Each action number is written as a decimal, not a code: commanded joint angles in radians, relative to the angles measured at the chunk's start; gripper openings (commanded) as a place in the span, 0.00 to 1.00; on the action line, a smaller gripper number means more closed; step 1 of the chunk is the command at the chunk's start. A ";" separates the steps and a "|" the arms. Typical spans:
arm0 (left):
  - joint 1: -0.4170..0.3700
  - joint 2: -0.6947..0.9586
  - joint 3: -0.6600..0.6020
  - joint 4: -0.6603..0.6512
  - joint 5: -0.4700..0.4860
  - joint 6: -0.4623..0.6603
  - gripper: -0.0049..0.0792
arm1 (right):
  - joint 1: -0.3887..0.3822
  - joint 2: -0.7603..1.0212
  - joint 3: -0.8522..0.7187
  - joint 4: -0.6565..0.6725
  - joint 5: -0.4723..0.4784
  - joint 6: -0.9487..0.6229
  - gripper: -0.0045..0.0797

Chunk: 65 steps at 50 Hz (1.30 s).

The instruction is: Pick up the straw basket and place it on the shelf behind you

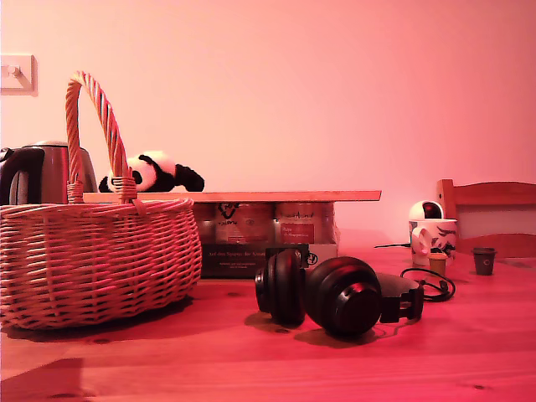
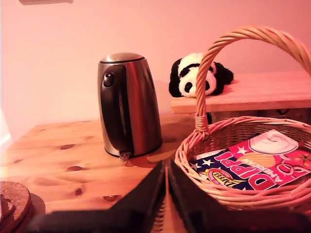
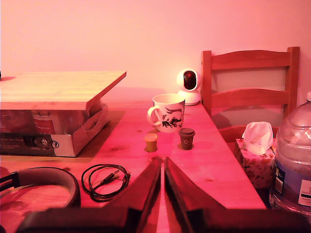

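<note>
First wrist view — straw basket [image 2: 252,145] just beside jaws

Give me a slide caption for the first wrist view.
Shut gripper beside a tan wicker basket holding a snack packet, steel kettle and plush panda behind.

The first gripper [image 2: 165,204] has two dark, flat, tapered fingers with smooth faces. The second gripper [image 3: 163,194] is identical: dark wedge-shaped fingers narrowing toward the tips.

Straw basket [image 2: 243,160] cut off by picture's edge
</note>
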 commanded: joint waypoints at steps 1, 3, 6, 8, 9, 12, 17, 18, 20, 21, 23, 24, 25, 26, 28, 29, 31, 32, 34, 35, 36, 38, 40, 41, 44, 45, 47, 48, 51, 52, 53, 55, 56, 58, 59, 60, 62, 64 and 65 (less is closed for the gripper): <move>0.090 -0.010 -0.007 -0.031 0.030 -0.154 0.04 | -0.077 -0.006 0.043 0.126 -0.122 0.056 0.04; 0.090 -0.010 -0.007 -0.031 0.035 -0.154 0.04 | -0.077 -0.006 0.043 0.126 -0.122 0.056 0.04; 0.091 -0.010 -0.007 -0.031 0.038 -0.154 0.04 | -0.077 -0.006 0.043 0.124 -0.122 0.056 0.04; 0.090 -0.010 -0.007 -0.031 0.040 -0.154 0.04 | -0.077 -0.006 0.043 0.124 -0.122 0.056 0.04; 0.090 -0.010 -0.007 -0.031 0.047 -0.154 0.04 | -0.077 -0.006 0.043 0.124 -0.122 0.056 0.04; 0.091 -0.010 -0.007 -0.031 0.054 -0.154 0.04 | -0.077 -0.006 0.043 0.124 -0.122 0.056 0.04; 0.090 -0.010 -0.007 -0.014 0.083 -0.154 0.04 | -0.077 -0.006 0.043 0.127 -0.125 0.057 0.04; 0.090 -0.010 -0.007 -0.009 0.094 -0.154 0.04 | -0.077 -0.006 0.043 0.130 -0.126 0.058 0.04; 0.090 -0.010 -0.006 0.010 0.116 -0.154 0.04 | -0.077 -0.006 0.045 0.134 -0.141 0.058 0.04; 0.090 -0.010 -0.006 0.018 0.130 -0.154 0.04 | -0.077 -0.006 0.047 0.134 -0.152 0.058 0.04; 0.090 -0.010 -0.006 0.041 0.150 -0.154 0.04 | -0.077 -0.006 0.051 0.133 -0.174 0.060 0.04; 0.090 -0.010 -0.006 0.051 0.171 -0.154 0.04 | -0.077 -0.006 0.054 0.133 -0.180 0.063 0.04; 0.090 -0.010 -0.007 0.064 0.183 -0.161 0.04 | -0.077 -0.006 0.057 0.134 -0.186 0.075 0.04; 0.090 -0.010 -0.007 0.074 0.189 -0.162 0.04 | -0.077 -0.006 0.060 0.134 -0.193 0.088 0.04; 0.089 -0.010 -0.006 0.097 0.224 -0.189 0.04 | -0.077 -0.006 0.064 0.133 -0.206 0.110 0.04; 0.089 -0.010 -0.006 0.107 0.235 -0.195 0.04 | -0.077 -0.006 0.067 0.132 -0.213 0.122 0.04; 0.088 -0.010 -0.006 0.122 0.257 -0.217 0.04 | -0.077 -0.006 0.069 0.131 -0.234 0.140 0.04; 0.088 -0.010 -0.006 0.127 0.269 -0.222 0.04 | -0.077 -0.006 0.070 0.131 -0.246 0.146 0.04; 0.088 -0.010 -0.006 0.132 0.292 -0.222 0.04 | -0.077 -0.006 0.071 0.131 -0.270 0.167 0.04; 0.088 -0.010 -0.006 0.135 0.303 -0.249 0.04 | -0.077 -0.006 0.071 0.130 -0.283 0.172 0.04; 0.088 -0.010 -0.006 0.137 0.315 -0.264 0.04 | -0.077 -0.006 0.072 0.130 -0.298 0.172 0.04; 0.088 -0.010 -0.006 0.143 0.343 -0.264 0.04 | -0.077 -0.006 0.074 0.127 -0.332 0.172 0.04; 0.088 -0.010 -0.003 0.148 0.369 -0.334 0.04 | -0.077 -0.006 0.075 0.125 -0.367 0.202 0.04; 0.088 -0.010 0.000 0.148 0.385 -0.362 0.04 | -0.077 -0.006 0.075 0.125 -0.386 0.202 0.04; 0.088 -0.010 0.011 0.148 0.415 -0.389 0.04 | -0.075 -0.006 0.075 0.124 -0.442 0.219 0.04; 0.088 -0.010 0.014 0.148 0.436 -0.438 0.04 | -0.075 -0.006 0.075 0.124 -0.460 0.221 0.04; 0.088 -0.010 0.027 0.145 0.460 -0.464 0.04 | -0.071 -0.006 0.075 0.122 -0.490 0.223 0.04; 0.088 -0.010 0.032 0.142 0.474 -0.512 0.04 | -0.069 -0.006 0.075 0.121 -0.507 0.223 0.04; 0.088 -0.010 0.057 0.129 0.505 -0.545 0.04 | -0.061 -0.006 0.075 0.116 -0.541 0.223 0.04; 0.088 -0.010 0.066 0.122 0.524 -0.605 0.04 | -0.059 -0.006 0.075 0.113 -0.549 0.223 0.04; 0.088 -0.010 0.079 0.114 0.535 -0.626 0.04 | -0.056 -0.006 0.075 0.111 -0.556 0.224 0.04; 0.088 -0.009 0.100 0.102 0.560 -0.678 0.04 | -0.050 -0.006 0.075 0.105 -0.565 0.224 0.04; 0.088 -0.007 0.112 0.094 0.570 -0.702 0.04 | -0.046 -0.006 0.075 0.102 -0.566 0.227 0.04; 0.088 0.001 0.135 0.077 0.572 -0.705 0.04 | -0.040 -0.006 0.075 0.097 -0.566 0.235 0.04; 0.088 0.006 0.149 0.064 0.592 -0.758 0.04 | -0.038 -0.006 0.075 0.095 -0.566 0.238 0.04; 0.088 0.013 0.162 0.053 0.597 -0.770 0.04 | -0.035 -0.006 0.075 0.093 -0.568 0.238 0.04; 0.088 0.028 0.186 0.030 0.617 -0.802 0.04 | -0.032 -0.006 0.075 0.090 -0.568 0.238 0.04; 0.088 0.055 0.214 0.008 0.629 -0.813 0.04 | -0.027 -0.006 0.075 0.089 -0.568 0.238 0.04; 0.088 0.068 0.227 -0.003 0.639 -0.813 0.04 | -0.026 -0.006 0.075 0.088 -0.568 0.238 0.04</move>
